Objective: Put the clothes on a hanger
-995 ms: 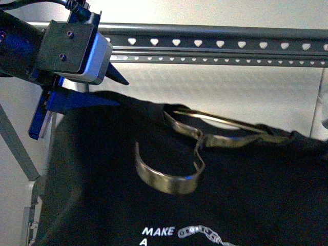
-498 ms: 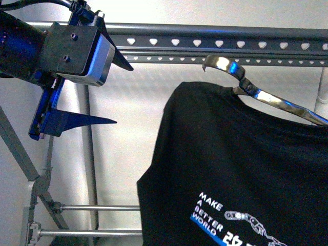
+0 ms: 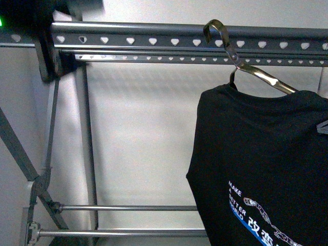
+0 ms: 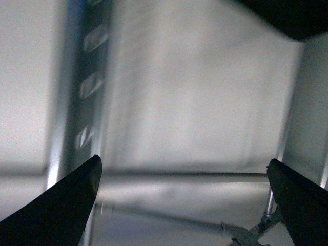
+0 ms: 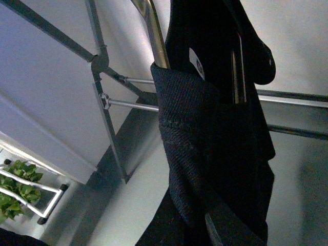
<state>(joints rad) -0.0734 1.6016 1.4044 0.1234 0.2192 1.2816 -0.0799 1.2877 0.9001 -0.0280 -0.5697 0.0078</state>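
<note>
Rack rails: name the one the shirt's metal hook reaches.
The top rail, with the larger heart-shaped holes; the hook curves at its upper edge. The smaller-holed rail sits below it.

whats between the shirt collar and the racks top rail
A shiny metal coat hanger, hook at the rail, arms inside the T-shirt; front view shows it.

The left arm [image 3: 25, 13] is a dark blur in the upper left corner of the front view. The left gripper [image 4: 183, 160] gapes wide, holding nothing. The right gripper is covered, possibly clamped; its state is unclear.
</note>
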